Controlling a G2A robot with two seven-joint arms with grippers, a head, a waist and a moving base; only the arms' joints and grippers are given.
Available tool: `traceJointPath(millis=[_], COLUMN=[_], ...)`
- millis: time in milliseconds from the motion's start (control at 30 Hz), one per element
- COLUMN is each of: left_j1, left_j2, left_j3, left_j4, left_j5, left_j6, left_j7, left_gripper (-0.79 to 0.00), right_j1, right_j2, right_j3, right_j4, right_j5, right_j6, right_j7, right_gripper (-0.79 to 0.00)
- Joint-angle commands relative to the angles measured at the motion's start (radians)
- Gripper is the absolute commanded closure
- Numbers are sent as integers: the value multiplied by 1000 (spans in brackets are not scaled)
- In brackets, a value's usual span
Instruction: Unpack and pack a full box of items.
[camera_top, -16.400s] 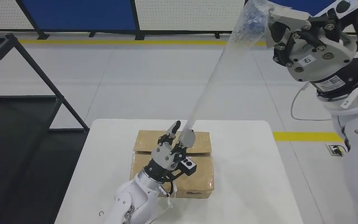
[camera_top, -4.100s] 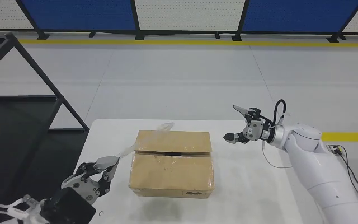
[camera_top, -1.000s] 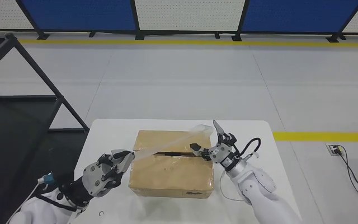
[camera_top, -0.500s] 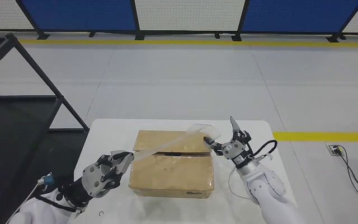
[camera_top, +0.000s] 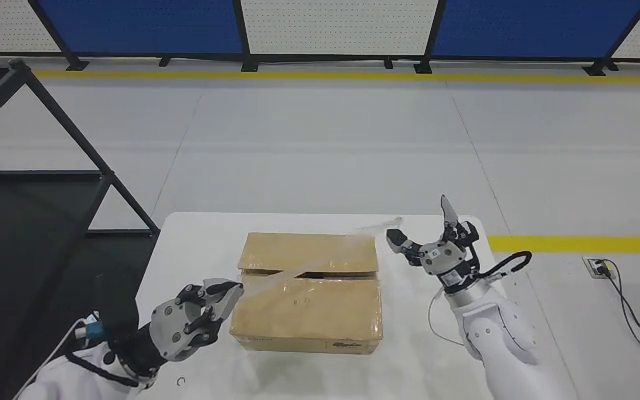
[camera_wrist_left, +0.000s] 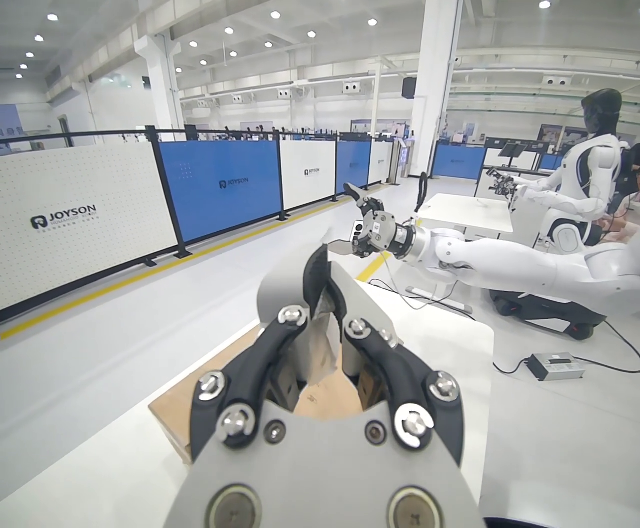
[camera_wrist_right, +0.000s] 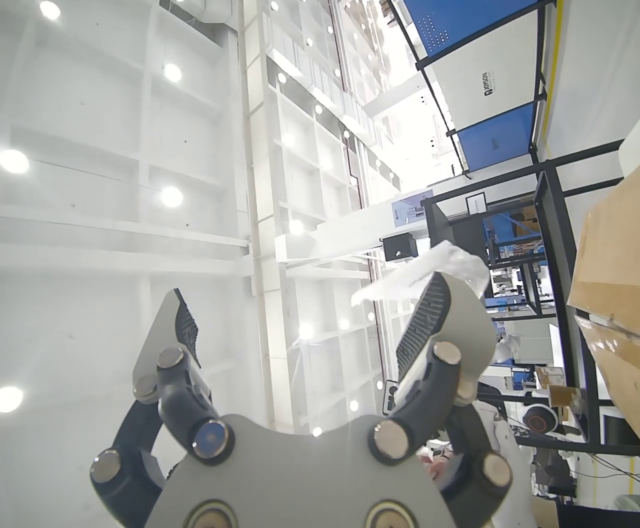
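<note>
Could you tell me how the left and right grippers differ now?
The left gripper is shut on the clear tape; the right gripper is open, with tape clinging to one fingertip. The left sits at the cardboard box's left end, the right beyond its right end. Both touch the tape.

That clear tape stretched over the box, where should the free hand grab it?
Probably the tape's far end, beyond the box's back right corner, right by the open right hand. The left hand pinches the other end, so the strip is a thin, flat band: close across its flat faces, coming from the robot's right.
</note>
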Motion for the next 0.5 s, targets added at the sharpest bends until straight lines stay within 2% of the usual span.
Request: traceJointPath(millis=[0,233,467], left_j1=[6,39,84], left_j2=[2,10,21], left_j3=[-4,-42,-103], left_j4=[-1,-1,9], left_j5=[-2,-9,-17], left_j6=[-17,-76,-151], left_j7=[-3,-15,-38], left_gripper=[0,0,0], right_j1=[7,36,72], right_j2=[0,5,24], right_j3=[5,19,27], right_j4=[1,2,12], right_j5=[-9,-77,-193], right_j6=[16,92,277], right_j7=[-2,32,157], right_gripper=[-785,-785,-785])
